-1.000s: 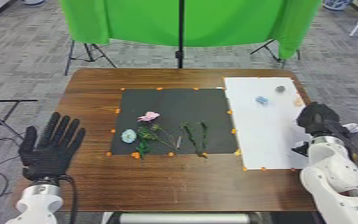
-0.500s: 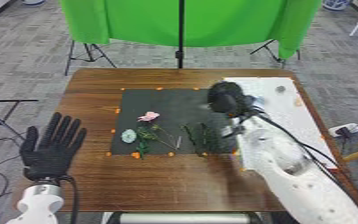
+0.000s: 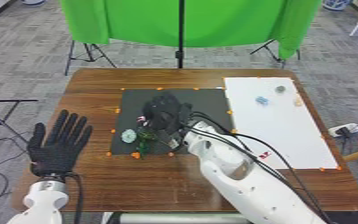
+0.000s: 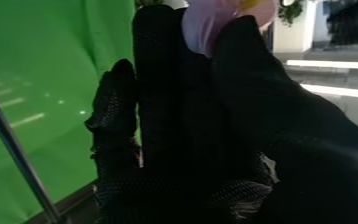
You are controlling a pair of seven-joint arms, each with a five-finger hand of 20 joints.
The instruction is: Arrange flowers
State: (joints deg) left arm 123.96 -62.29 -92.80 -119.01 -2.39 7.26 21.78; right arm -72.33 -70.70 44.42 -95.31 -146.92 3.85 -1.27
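One pink flower with thin, soft-looking petals [image 4: 204, 27] sits in a narrow pinch between the thumb and fingertips of my black-gloved right hand [image 3: 165, 111]. I have it by the bloom, probably because that gives a surer hold than a thin stem and keeps me off the loose pieces alongside. Just near of my hand on the dark rectangular mat [image 3: 198, 97] lie a dark green leafy sprig [image 3: 143, 145] and, left of it, a pale blue oval bloom [image 3: 128, 135]. The mat looks like my supply.

To the right, the white sheet [image 3: 282, 127] is, I judge, where the arrangement goes: a small blue bloom [image 3: 262, 100], a grey-green one [image 3: 280, 89] and a peach one [image 3: 298, 102] lie apart at its far end.

My white right arm [image 3: 238, 182] slants in from the near right across the brown wooden table [image 3: 158, 187]. At the left, my black-gloved left hand [image 3: 55, 152] is wide and empty, fingers straight and pointing far.
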